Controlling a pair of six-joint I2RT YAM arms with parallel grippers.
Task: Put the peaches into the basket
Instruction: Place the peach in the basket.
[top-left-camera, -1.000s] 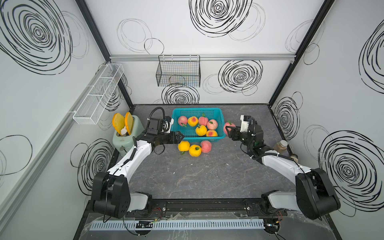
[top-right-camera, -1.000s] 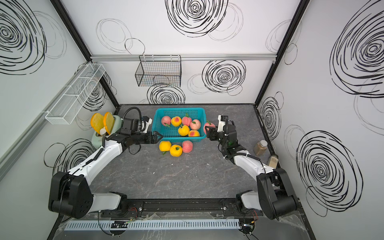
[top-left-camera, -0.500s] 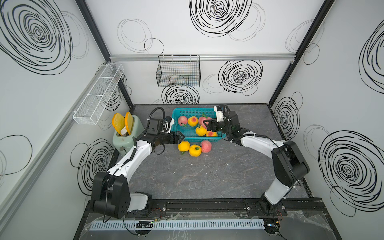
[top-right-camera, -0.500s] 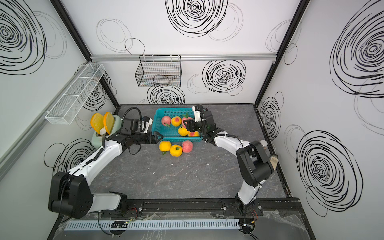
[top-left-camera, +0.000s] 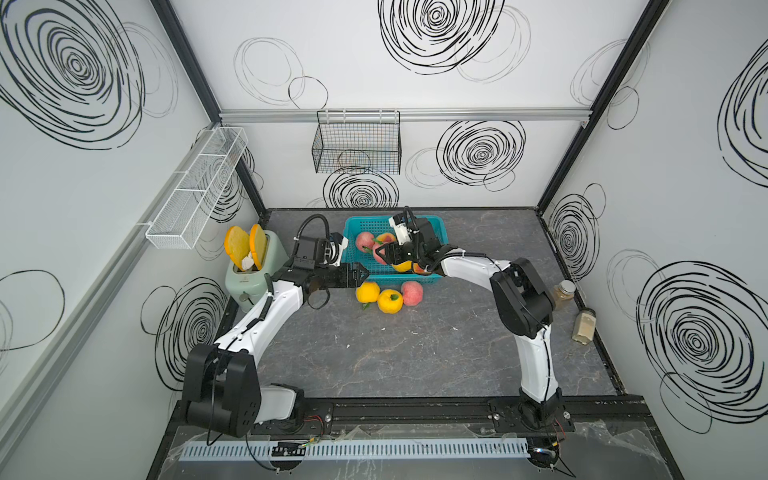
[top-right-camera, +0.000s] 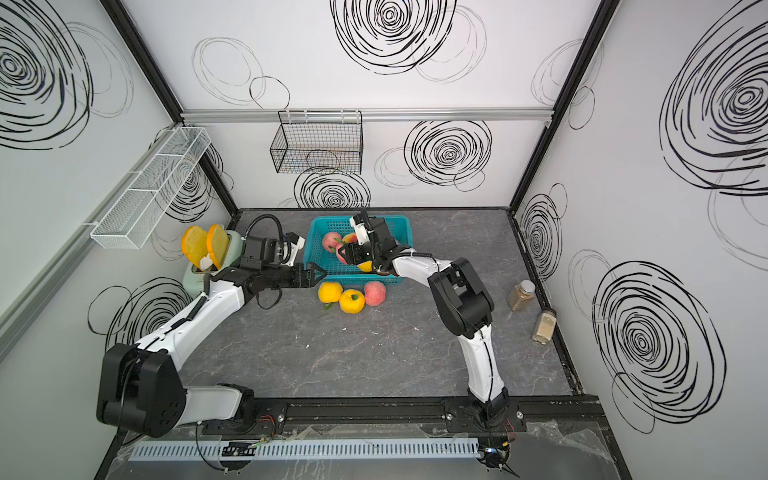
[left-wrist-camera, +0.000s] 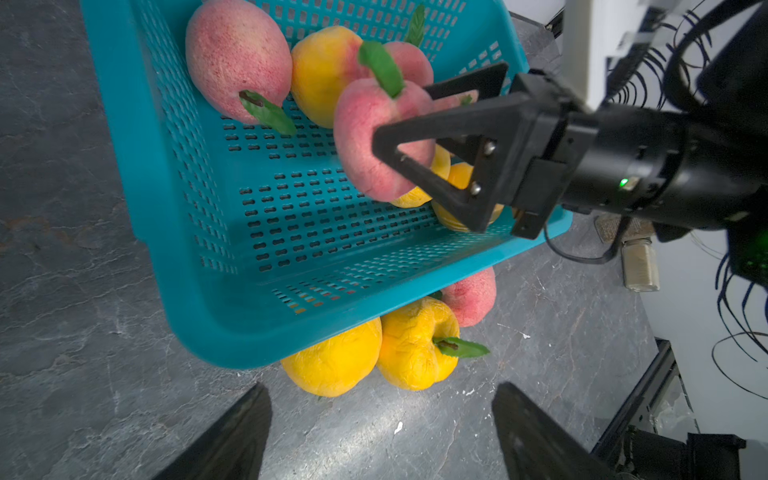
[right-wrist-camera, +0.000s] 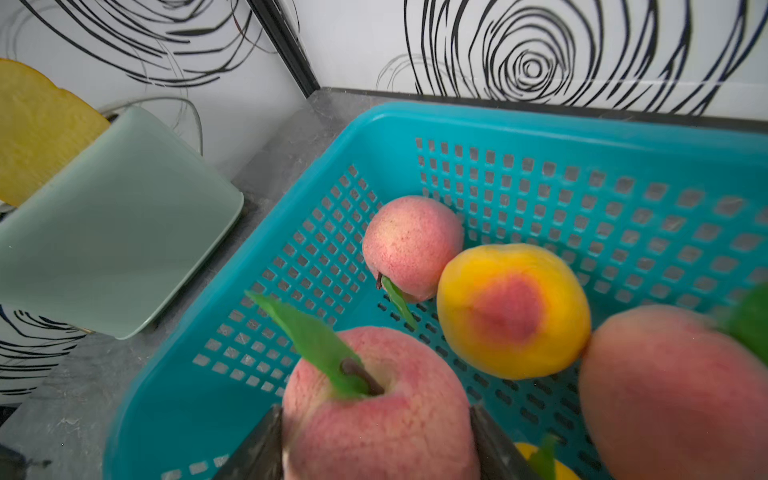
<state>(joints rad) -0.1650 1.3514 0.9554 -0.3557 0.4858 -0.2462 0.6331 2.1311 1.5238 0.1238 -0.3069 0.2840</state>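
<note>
The right end effector (left-wrist-camera: 401, 116) has swung in from the open worktop (top-left-camera: 415, 357) beside the turquoise basket (top-left-camera: 365, 227). It now hangs inside the basket's rim, jaws drawn narrow around a held pink peach (right-wrist-camera: 374, 415). Below and just ahead of it lie a speckled pink peach (right-wrist-camera: 411, 245) and a blushed yellow peach (right-wrist-camera: 511, 309), touching each other. This delivery looks all but done, with only the release left.

The left end effector (left-wrist-camera: 382, 436) has not moved; it is wide and empty. Just ahead of its fingertips, three fruits sit outside against the basket wall: two yellow peaches (top-left-camera: 368, 291) (top-left-camera: 390, 301) and a loose pink peach (top-left-camera: 412, 293).

The held fruit is round and matte with a fuzzy look, a cleft top and a stiff green leaf. The yellow ones show wrinkled skin. The basket is smooth, hard plastic with slotted lattice walls and floor.
</note>
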